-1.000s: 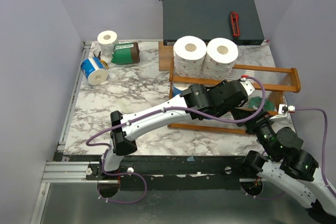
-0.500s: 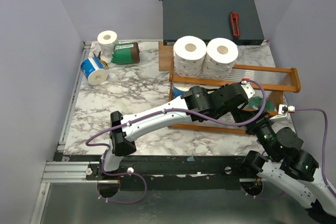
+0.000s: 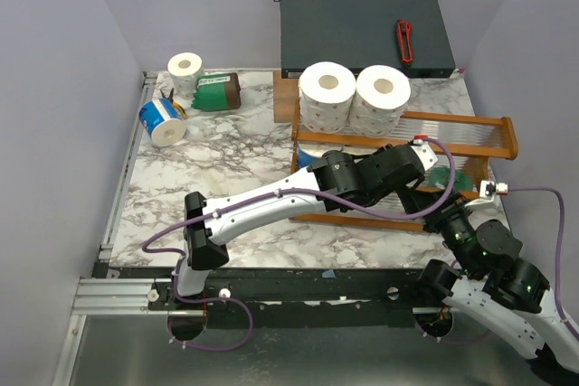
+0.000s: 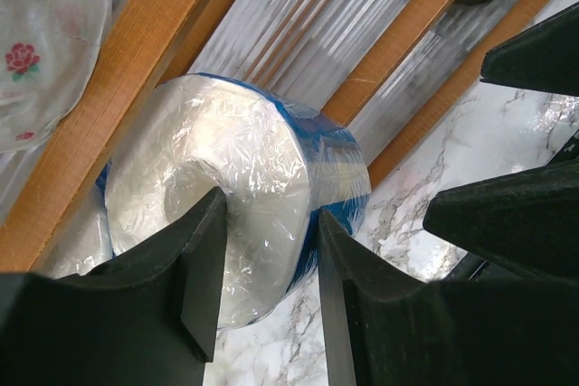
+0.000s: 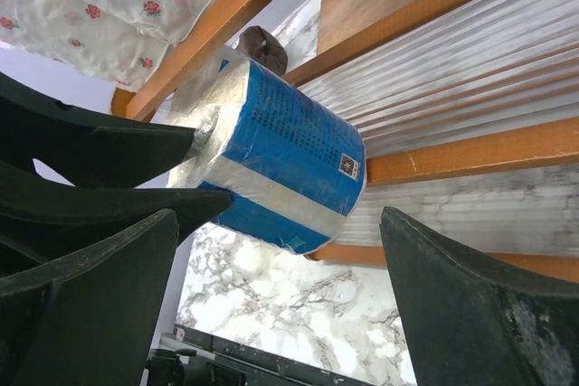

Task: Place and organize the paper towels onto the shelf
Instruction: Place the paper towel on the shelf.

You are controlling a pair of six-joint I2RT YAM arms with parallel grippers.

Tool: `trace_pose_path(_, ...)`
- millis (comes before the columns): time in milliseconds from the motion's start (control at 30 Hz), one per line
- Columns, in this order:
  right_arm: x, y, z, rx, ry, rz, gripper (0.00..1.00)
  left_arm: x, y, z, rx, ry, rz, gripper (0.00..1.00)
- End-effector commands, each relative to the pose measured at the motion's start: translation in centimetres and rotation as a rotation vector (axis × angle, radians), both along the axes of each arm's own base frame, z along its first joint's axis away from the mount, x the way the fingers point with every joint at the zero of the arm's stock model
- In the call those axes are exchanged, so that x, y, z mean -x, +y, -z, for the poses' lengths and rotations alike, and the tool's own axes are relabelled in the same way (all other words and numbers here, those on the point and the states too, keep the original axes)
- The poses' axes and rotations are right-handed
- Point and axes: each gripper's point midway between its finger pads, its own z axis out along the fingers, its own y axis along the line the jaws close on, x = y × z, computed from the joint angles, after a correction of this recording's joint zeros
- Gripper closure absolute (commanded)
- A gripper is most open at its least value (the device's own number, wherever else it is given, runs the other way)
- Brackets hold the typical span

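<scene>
Mid-task. Two white rolls already upright on top of the shelf, centre of the overhead view. Left gripper pinching a blue-wrapped roll at the shelf's lower tiers. Right gripper spread wide beside it, holding nothing. Upper left, yet to shelve: white roll, green roll, second blue roll.

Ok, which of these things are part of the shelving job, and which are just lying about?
Job: shelf, two white rolls on it, held blue roll, loose white roll, loose green roll, loose blue roll.
Lying about: grey metal box, red-handled tool.
</scene>
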Motion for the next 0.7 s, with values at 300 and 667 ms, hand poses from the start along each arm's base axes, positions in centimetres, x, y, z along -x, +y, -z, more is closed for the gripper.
trace_pose_path(300,0.3,-1.1,-0.6,-0.017,-0.01,0.031,0.04,-0.4,-2.2,-4.7,0.121,-0.137,0.048,0.91)
trace_pose_path(667,0.5,-1.5,-0.6,-0.021,-0.016,0.037,0.04,-2.5,-2.5,-2.8,0.026,-0.235,-0.006,0.91)
